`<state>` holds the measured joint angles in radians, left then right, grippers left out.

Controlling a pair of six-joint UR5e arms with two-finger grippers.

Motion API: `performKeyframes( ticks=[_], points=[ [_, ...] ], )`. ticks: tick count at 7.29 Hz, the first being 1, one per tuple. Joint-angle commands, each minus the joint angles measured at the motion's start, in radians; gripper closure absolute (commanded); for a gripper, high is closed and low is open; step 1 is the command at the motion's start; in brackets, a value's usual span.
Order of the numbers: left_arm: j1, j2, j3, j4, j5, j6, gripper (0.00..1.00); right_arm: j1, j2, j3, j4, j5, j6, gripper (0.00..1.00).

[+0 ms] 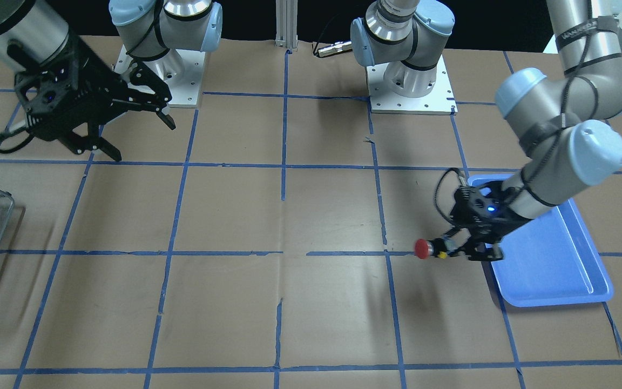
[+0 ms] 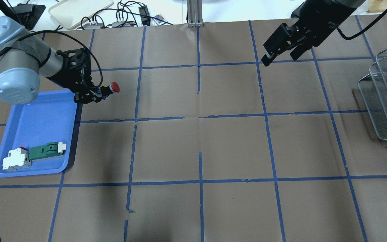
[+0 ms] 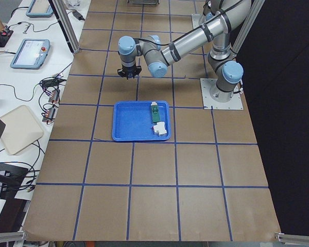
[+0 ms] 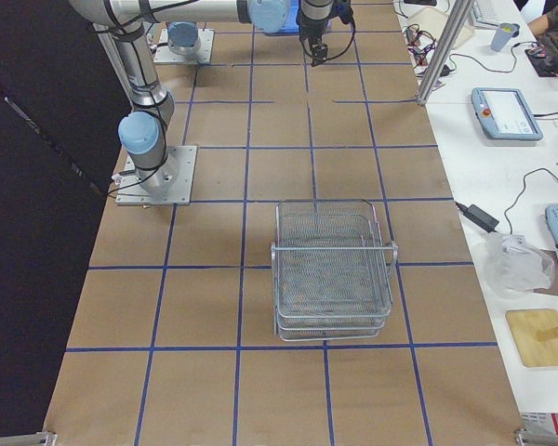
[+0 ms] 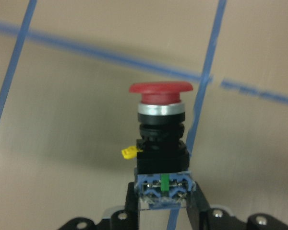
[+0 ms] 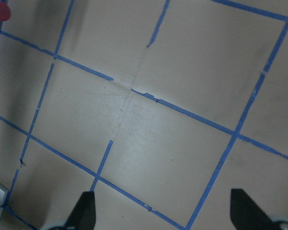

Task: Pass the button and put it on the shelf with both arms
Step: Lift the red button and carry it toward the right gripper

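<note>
The button [image 5: 161, 139], with a red mushroom head, a black body and a blue, green and yellow end block, is held by its end block in my left gripper [image 5: 163, 203]. It hangs above the table just beside the blue tray, head pointing toward the table's middle [image 2: 113, 87] [image 1: 424, 248]. My left gripper [image 2: 96, 95] is shut on it. My right gripper [image 2: 281, 55] is open and empty, high over the far right part of the table [image 1: 142, 138]. The wire-mesh shelf [image 2: 386, 94] stands at the right edge in the top view, but near the middle in the exterior right view [image 4: 333, 269].
The blue tray [image 2: 35, 114] lies under the left arm. It holds a green-and-white flat part [image 2: 47, 150] and a white block [image 2: 16, 159]. Blue tape lines grid the brown table. Cables and a cream tray [image 2: 79, 10] lie beyond the far edge.
</note>
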<state>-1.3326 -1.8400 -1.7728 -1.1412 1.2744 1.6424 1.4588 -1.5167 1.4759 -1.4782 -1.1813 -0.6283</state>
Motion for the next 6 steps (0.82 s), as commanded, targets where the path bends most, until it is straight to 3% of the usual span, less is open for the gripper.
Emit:
performKeyframes(
  ticks=[1, 2, 4, 6],
  points=[
    [-0.149, 0.001, 0.100, -0.110, -0.136, 0.004, 1.00, -0.076, 0.009, 0.001, 0.004, 0.116, -0.497, 0.00],
    [-0.192, -0.002, 0.162, -0.180, -0.208, 0.004, 1.00, -0.086, 0.007, 0.003, 0.015, 0.123, -0.657, 0.00],
    [-0.293, 0.027, 0.217, -0.195, -0.327, -0.012, 1.00, -0.087, 0.004, 0.007, 0.016, 0.209, -0.891, 0.00],
    [-0.362, 0.044, 0.242, -0.151, -0.366, -0.213, 1.00, -0.081, 0.006, 0.004, 0.009, 0.305, -0.994, 0.00]
  ],
)
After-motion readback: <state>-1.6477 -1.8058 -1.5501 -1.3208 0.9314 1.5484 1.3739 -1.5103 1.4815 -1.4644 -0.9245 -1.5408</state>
